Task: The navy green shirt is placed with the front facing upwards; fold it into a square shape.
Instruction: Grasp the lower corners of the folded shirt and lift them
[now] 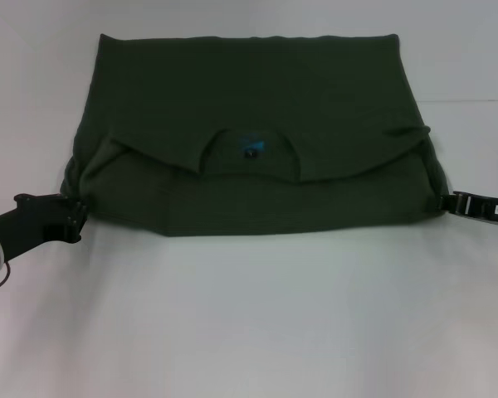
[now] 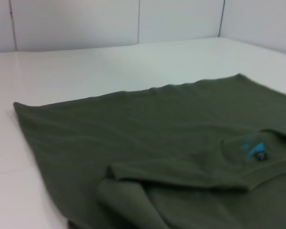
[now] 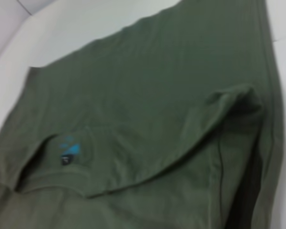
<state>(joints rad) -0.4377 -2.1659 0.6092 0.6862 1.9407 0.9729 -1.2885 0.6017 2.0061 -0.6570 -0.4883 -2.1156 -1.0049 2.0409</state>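
Note:
The navy green shirt (image 1: 249, 91) lies on the white table (image 1: 249, 315), its plain side up. Its near part is doubled over, so the neck opening and blue neck label (image 1: 251, 148) show in the middle. My left gripper (image 1: 76, 217) sits at the shirt's near left corner, right against the bunched cloth. At the shirt's near right edge, my right gripper (image 1: 450, 202) touches the fabric. The left wrist view shows the shirt (image 2: 133, 138) with the label (image 2: 253, 149). In the right wrist view the shirt (image 3: 148, 95) fills the picture, with the label (image 3: 69, 150) in it.
Bare white table surface (image 1: 249, 332) stretches in front of the shirt and to both sides. White walls (image 2: 76, 24) rise behind the table's far edge.

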